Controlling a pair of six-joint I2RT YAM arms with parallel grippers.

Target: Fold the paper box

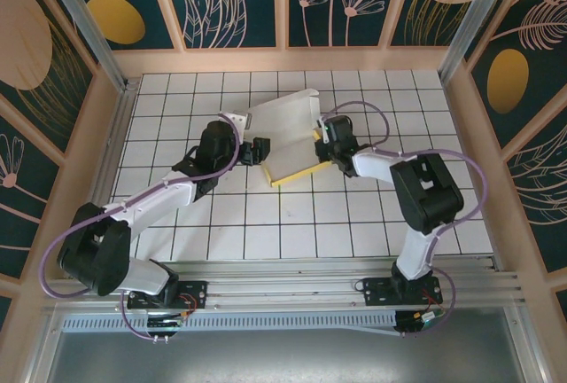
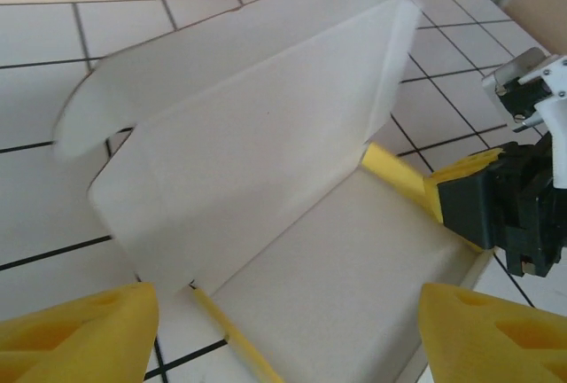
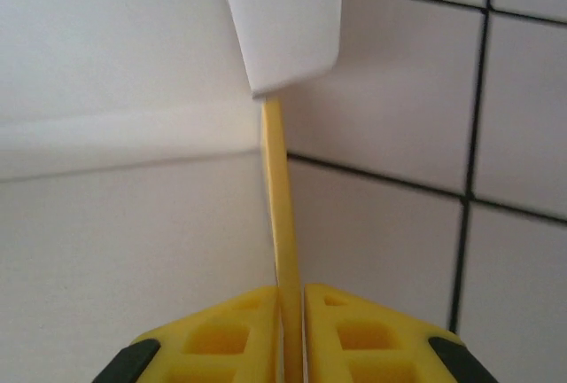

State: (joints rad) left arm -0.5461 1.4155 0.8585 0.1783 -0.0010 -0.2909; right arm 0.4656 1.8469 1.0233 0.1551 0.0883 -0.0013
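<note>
Card: thin pale-white box blank, yellow underneath, lies mid-frame on white tiled tabletop, one panel raised. Right gripper pinches its yellow edge flap; left gripper spread wide beside it. Likely light, floppy, creases easily; I'd hold near fold lines.

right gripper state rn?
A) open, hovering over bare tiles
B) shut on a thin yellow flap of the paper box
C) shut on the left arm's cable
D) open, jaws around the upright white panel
B: in the right wrist view the right gripper is pinched shut on the edge-on yellow flap of the paper box.
</note>
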